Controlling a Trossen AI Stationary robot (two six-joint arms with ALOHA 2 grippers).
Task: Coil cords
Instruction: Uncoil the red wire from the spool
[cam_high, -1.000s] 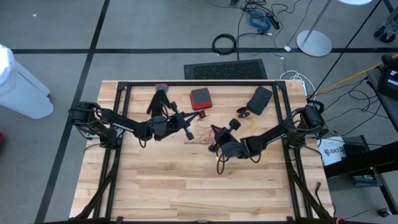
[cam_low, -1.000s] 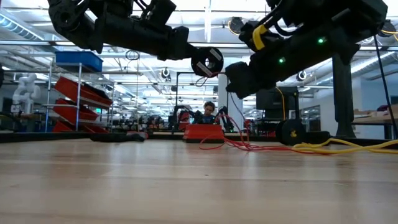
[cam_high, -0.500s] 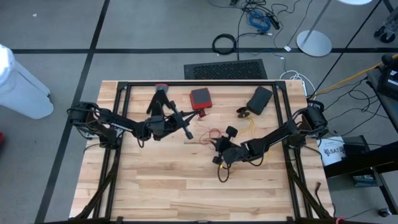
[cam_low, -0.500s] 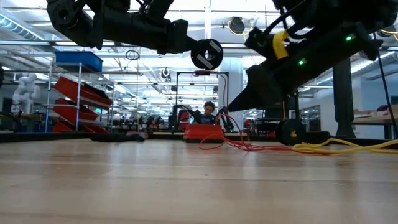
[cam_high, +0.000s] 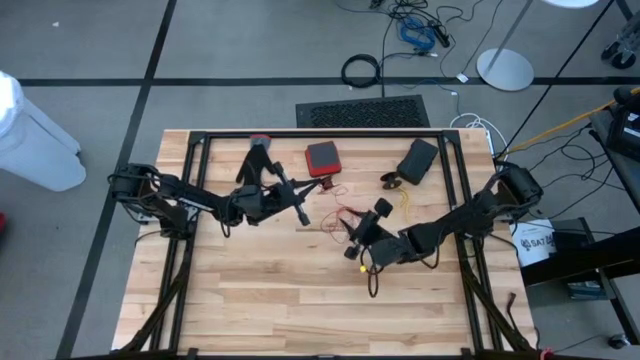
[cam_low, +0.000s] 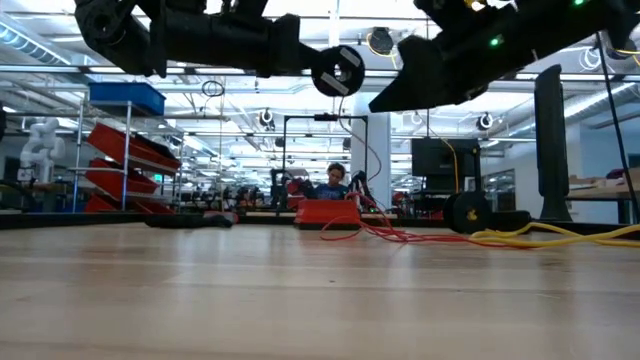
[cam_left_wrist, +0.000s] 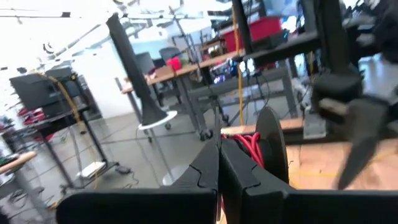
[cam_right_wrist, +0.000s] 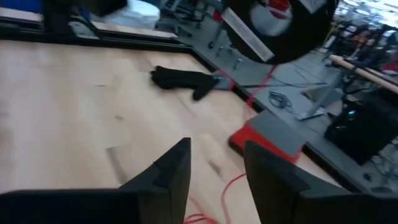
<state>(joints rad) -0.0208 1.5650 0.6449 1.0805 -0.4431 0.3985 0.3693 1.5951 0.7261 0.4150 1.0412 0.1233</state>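
Note:
My left gripper (cam_high: 302, 215) hovers above the table's middle, shut on the rim of a black spool of red cord (cam_right_wrist: 258, 87). That cord drops to the table in front of the red box (cam_high: 322, 158) at the far side, and more of it lies looped on the wood (cam_high: 340, 215). The yellow cord (cam_low: 560, 237) lies on the table under my right arm (cam_high: 405, 205). My right gripper (cam_right_wrist: 214, 165) is open with nothing between its fingers. It hangs above the boards near the middle (cam_high: 353, 240), to the near right of the left gripper. My left gripper has the spool's rim pinched between its two shut fingers, where a red sliver (cam_left_wrist: 219, 200) shows in the seam. The cord hangs slack from the spool down to the loops on the table.
A black glove (cam_high: 260, 160) lies at the far left of the table, and a dark case (cam_high: 417, 160) and a small black spool (cam_high: 390, 181) at the far right. A black frame (cam_high: 320, 133) runs around the table. Bare boards (cam_high: 280, 300) fill the near half.
My right gripper has shifted a little toward the table's near and right edges. It tipped nose-down midway and has then risen, so it now hangs higher above the boards. The left gripper has stayed in place with the spool.

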